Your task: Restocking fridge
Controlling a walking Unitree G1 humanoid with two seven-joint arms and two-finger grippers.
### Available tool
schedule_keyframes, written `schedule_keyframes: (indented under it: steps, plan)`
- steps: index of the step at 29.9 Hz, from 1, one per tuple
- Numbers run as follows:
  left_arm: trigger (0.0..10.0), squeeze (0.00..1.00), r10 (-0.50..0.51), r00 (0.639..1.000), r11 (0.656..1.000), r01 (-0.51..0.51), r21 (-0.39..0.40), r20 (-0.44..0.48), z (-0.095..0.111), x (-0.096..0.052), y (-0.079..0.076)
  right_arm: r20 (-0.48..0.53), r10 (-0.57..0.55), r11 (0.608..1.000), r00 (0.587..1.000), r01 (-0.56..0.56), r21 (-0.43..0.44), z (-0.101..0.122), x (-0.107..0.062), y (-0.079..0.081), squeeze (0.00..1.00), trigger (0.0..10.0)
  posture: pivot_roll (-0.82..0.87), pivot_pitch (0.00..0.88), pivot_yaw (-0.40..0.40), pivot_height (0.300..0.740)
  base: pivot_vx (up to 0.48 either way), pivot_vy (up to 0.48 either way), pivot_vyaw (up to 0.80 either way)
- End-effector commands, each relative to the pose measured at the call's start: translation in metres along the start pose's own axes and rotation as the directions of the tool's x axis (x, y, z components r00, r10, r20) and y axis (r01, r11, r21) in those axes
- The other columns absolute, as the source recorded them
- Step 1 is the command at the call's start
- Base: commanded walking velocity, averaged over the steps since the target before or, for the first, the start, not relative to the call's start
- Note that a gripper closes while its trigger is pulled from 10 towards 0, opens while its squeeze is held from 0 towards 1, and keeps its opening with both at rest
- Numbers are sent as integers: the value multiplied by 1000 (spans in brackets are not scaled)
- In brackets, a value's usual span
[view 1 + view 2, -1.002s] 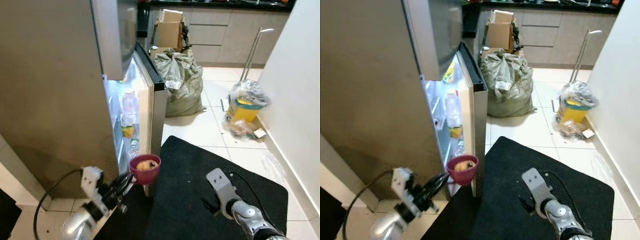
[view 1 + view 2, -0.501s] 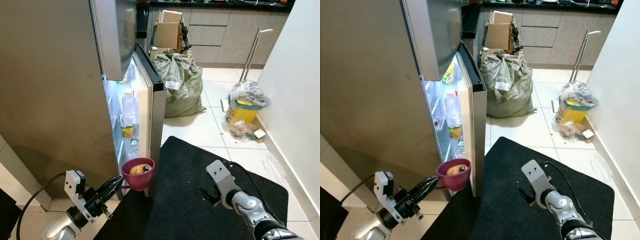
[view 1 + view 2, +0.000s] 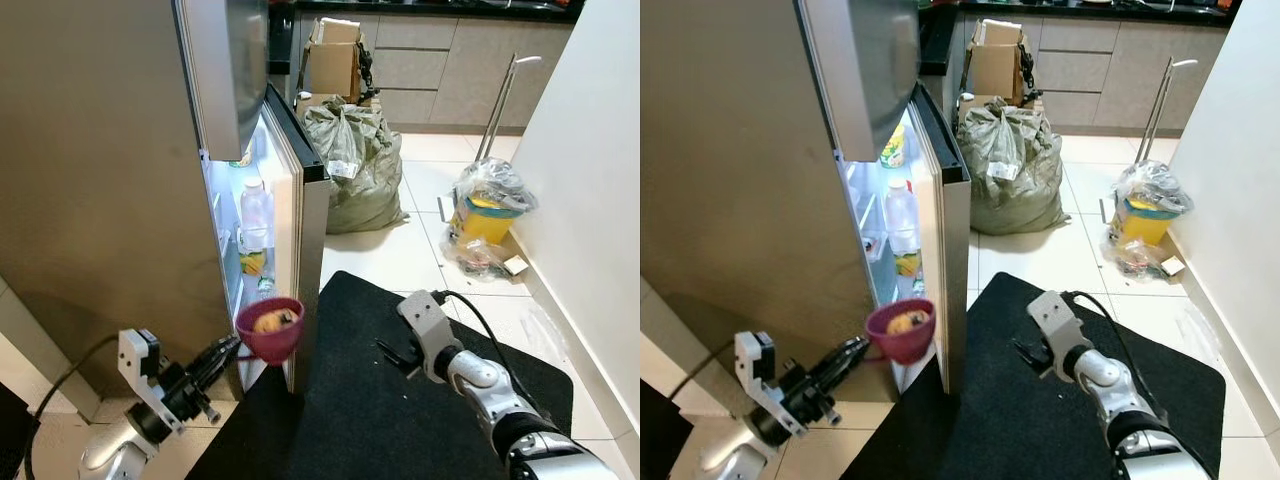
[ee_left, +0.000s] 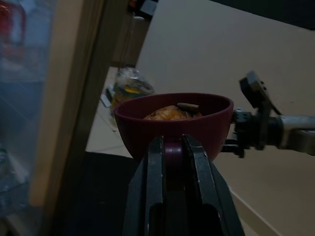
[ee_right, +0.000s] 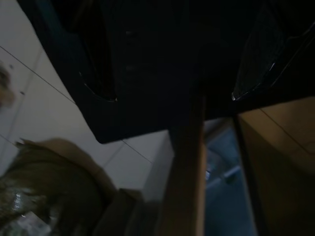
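The fridge stands with its lower door (image 3: pixel 303 240) ajar, and a lit gap shows shelves with a clear bottle (image 3: pixel 256 212). My left gripper (image 3: pixel 228 350) is shut on the handle of a maroon bowl (image 3: pixel 270 331) that holds yellowish food. It keeps the bowl upright just in front of the door's lower edge. In the left wrist view both fingers (image 4: pixel 155 169) clamp the bowl's handle from the side. My right gripper (image 3: pixel 392 352) hovers open over the black mat (image 3: pixel 400 425), a short way right of the door edge.
A stuffed green sack (image 3: pixel 356 165) and a cardboard box (image 3: pixel 338 55) sit behind the door. A yellow bucket in plastic wrap (image 3: pixel 487 215) and a metal stand (image 3: pixel 500 100) are by the white wall on the right. Tiled floor lies between.
My left gripper has carried the bowl a little left and up along the door's edge. My right gripper has reached forward and left, closer to the door.
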State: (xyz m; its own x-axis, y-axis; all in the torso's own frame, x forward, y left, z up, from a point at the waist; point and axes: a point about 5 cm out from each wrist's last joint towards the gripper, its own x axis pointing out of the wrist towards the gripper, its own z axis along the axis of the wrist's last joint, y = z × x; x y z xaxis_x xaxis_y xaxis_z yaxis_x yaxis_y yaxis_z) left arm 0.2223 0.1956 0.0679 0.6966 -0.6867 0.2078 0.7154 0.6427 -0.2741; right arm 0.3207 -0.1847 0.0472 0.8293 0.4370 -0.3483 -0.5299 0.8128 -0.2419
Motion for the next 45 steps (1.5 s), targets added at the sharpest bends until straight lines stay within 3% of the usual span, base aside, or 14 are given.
schedule_keyframes:
  steps: [1,11,21,37,44,45]
  plan:
    - [10000,0,-30,999,1000,30,9,12,6,0,-1,46,9,1000,999,-9,10,8,2,-1,0,10000,-36,37,-21,740,0,0,0]
    - [10000,0,-59,997,998,59,15,40,15,5,-2,108,61,998,992,-60,-9,24,10,6,0,10000,-37,36,-23,740,227,0,0]
    - [10000,0,-60,997,998,61,-17,40,8,8,-5,101,118,993,988,-116,-33,21,12,20,0,10000,-38,38,-21,740,301,0,0]
    - [10000,0,-89,996,995,90,-49,16,2,15,-11,123,159,987,980,-157,-20,21,12,26,0,10000,-38,39,-17,740,130,0,0]
    - [10000,0,-136,991,988,137,-76,14,-2,18,-19,140,74,997,987,-67,-47,27,12,17,0,10000,-40,37,-17,740,0,0,0]
    - [10000,0,-157,987,983,158,-90,13,-3,19,-23,151,21,998,988,-12,-55,31,12,11,0,10000,-41,37,-18,740,0,0,0]
